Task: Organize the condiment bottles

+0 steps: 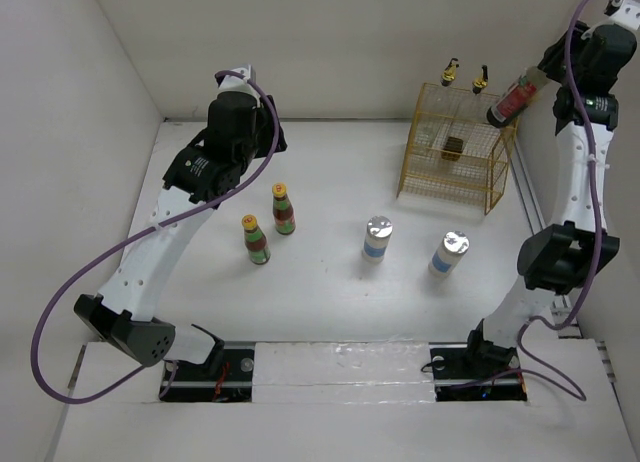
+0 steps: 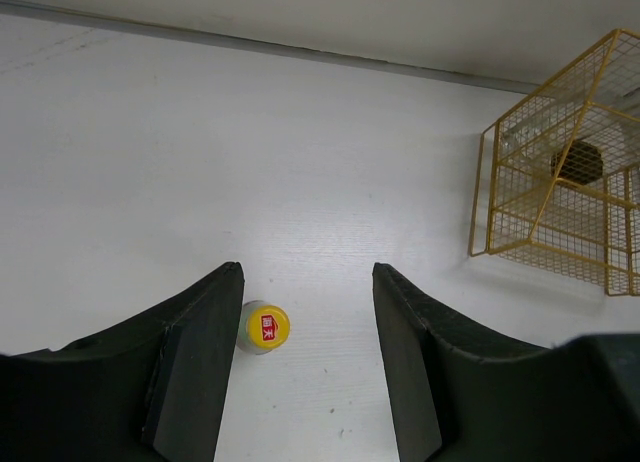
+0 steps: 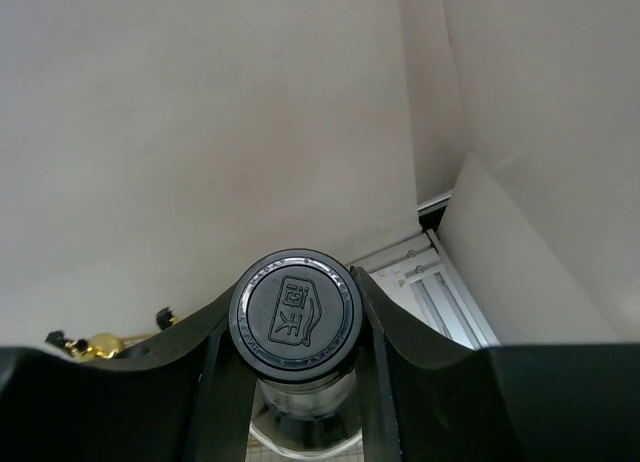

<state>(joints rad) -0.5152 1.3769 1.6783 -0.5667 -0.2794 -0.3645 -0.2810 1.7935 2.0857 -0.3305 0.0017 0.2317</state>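
Black-capped jar [image 3: 296,307] sits clamped in the right jaws, while the left jaws gape wide, a yellow-capped bottle [image 2: 264,326] ahead of them.

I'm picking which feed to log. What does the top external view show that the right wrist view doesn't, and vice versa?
Only top external: two yellow-capped bottles and two silver-topped shakers standing on the table, plus the left arm. Only right wrist: the logo on the lid of the black-capped jar. Both: that jar clamped in the right pincer, and the gold pourers.
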